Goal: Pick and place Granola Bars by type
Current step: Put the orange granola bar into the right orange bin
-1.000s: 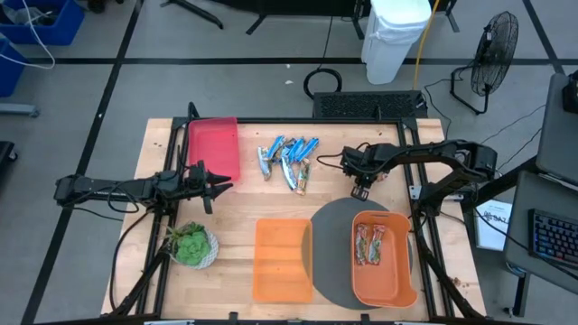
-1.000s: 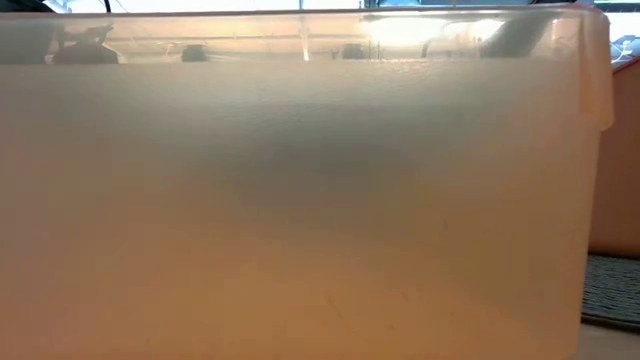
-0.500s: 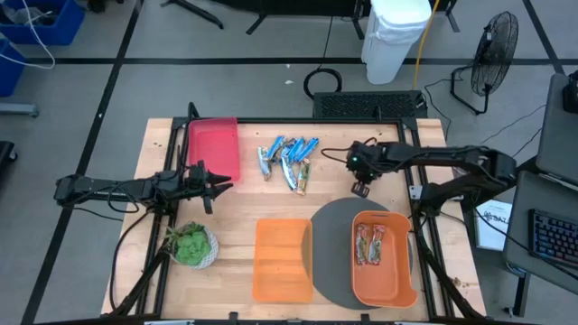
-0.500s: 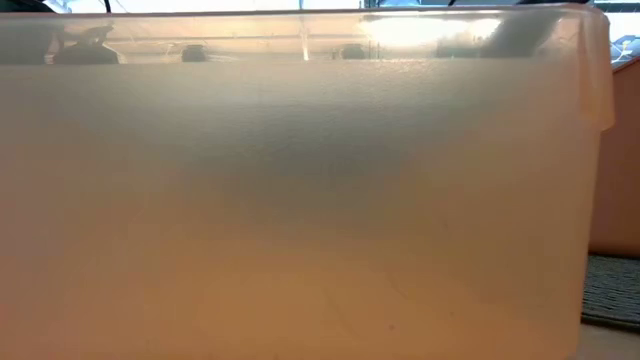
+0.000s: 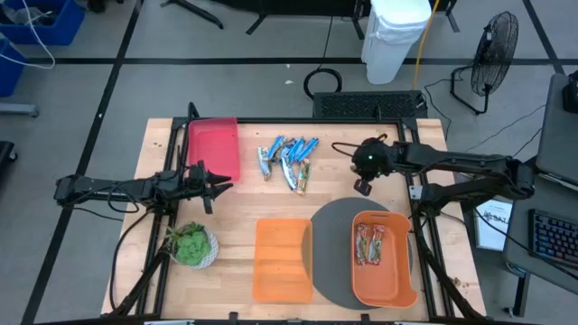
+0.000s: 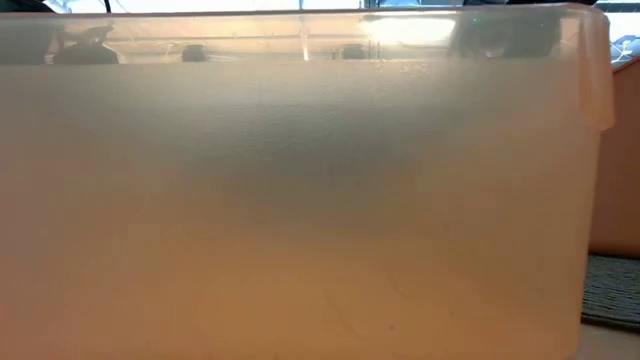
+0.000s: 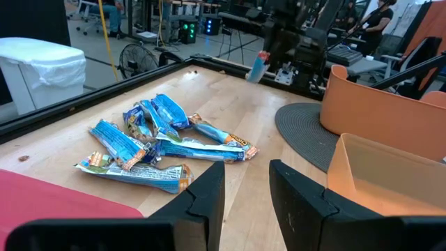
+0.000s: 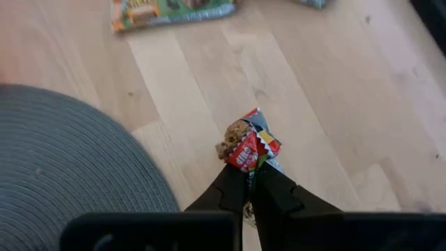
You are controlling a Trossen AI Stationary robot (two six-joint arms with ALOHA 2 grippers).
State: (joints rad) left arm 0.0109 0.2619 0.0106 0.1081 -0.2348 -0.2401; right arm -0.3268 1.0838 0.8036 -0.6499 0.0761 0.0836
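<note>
Right gripper [image 8: 249, 183] has its fingers clenched on a mostly blue-wrapped granola bar [image 8: 247, 145] just above the grey mat [image 8: 66, 150]; looks light and crinkly-slippery, so pinching the wrapper end seems fine.

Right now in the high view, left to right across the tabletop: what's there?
Left gripper → red bin → pile of blue bars → right gripper, shut on a mostly blue-wrapped bar → orange tub.
</note>
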